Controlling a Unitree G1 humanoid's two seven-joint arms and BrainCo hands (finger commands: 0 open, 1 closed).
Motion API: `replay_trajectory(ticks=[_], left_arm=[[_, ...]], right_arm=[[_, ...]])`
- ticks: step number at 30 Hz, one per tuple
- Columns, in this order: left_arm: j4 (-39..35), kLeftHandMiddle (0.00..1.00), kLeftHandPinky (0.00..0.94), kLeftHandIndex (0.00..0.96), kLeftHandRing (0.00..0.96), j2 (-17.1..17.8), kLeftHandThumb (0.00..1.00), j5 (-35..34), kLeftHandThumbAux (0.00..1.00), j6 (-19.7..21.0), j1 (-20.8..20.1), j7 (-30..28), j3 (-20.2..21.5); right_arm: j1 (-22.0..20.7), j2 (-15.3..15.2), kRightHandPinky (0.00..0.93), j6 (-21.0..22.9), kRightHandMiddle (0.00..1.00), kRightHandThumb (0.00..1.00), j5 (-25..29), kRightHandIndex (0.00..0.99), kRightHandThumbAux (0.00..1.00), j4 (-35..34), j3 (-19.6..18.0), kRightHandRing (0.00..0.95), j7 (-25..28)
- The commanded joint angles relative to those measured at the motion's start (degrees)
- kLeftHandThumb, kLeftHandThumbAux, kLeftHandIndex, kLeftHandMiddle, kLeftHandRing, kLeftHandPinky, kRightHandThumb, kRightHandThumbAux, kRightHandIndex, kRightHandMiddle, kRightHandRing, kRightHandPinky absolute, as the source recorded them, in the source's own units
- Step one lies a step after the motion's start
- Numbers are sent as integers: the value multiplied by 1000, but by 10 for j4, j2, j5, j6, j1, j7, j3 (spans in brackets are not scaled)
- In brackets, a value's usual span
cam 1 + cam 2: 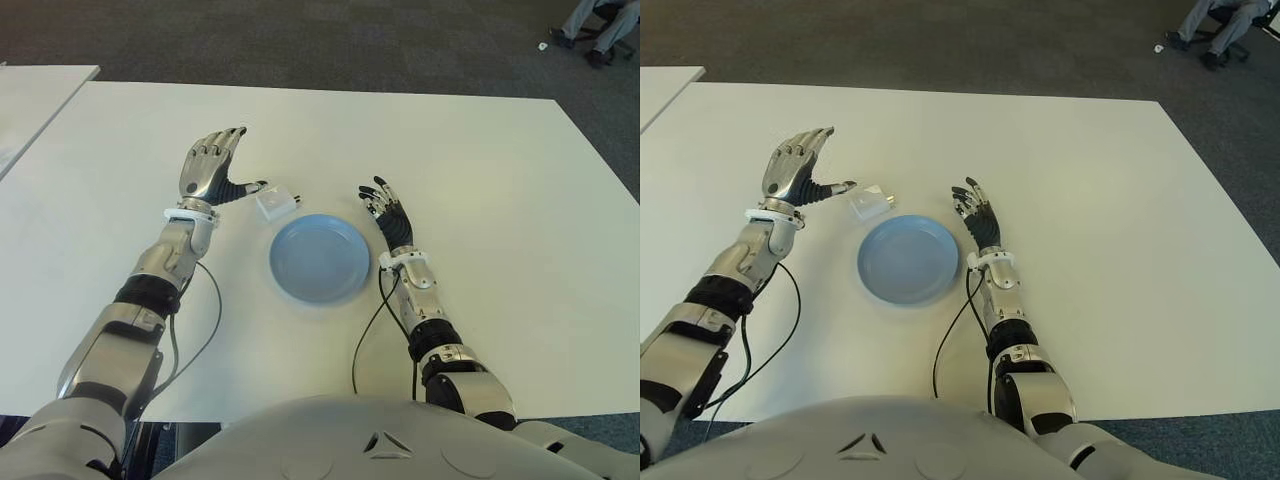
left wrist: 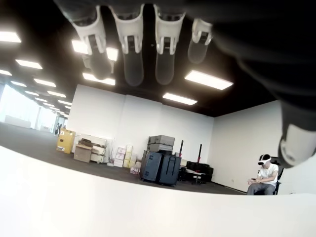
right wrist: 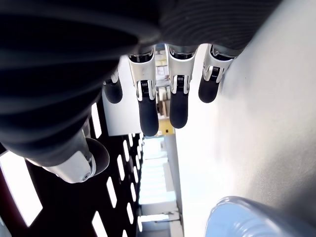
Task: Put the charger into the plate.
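Left hand (image 1: 213,168) open beside the charger (image 1: 275,205), not yet grasping it.

The white charger lies on the white table (image 1: 520,200), just beyond the far-left rim of the blue plate (image 1: 320,258) and just right of the left hand. The thumb tip points toward it and seems very near or touching (I cannot tell which); the four fingers (image 2: 129,42) stand spread and raised, holding nothing. To do this step well, I judge the hand should lower and close thumb and fingers on opposite sides of the small body, then lift it clearly over the rim before releasing. The right hand (image 1: 392,218) shows just right of the plate, fingers relaxed and empty.
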Motion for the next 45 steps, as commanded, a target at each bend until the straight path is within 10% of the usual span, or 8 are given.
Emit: replay_trajectory(ticks=[1, 23, 45], left_arm=[[0, 64, 132, 1, 89, -30, 329, -13, 467, 67, -1, -43, -8], [-92, 0, 2, 0, 0, -24, 209, 19, 288, 247, 17, -266, -90], [-146, 0, 0, 0, 0, -14, 165, 13, 211, 281, 37, -363, -116]], right_arm=[[8, 1, 20, 17, 241, 0, 2, 25, 613, 14, -1, 178, 1], [12, 0, 36, 20, 234, 0, 6, 24, 633, 5, -4, 179, 7], [14, 1, 31, 17, 243, 0, 4, 38, 633, 2, -3, 181, 7]])
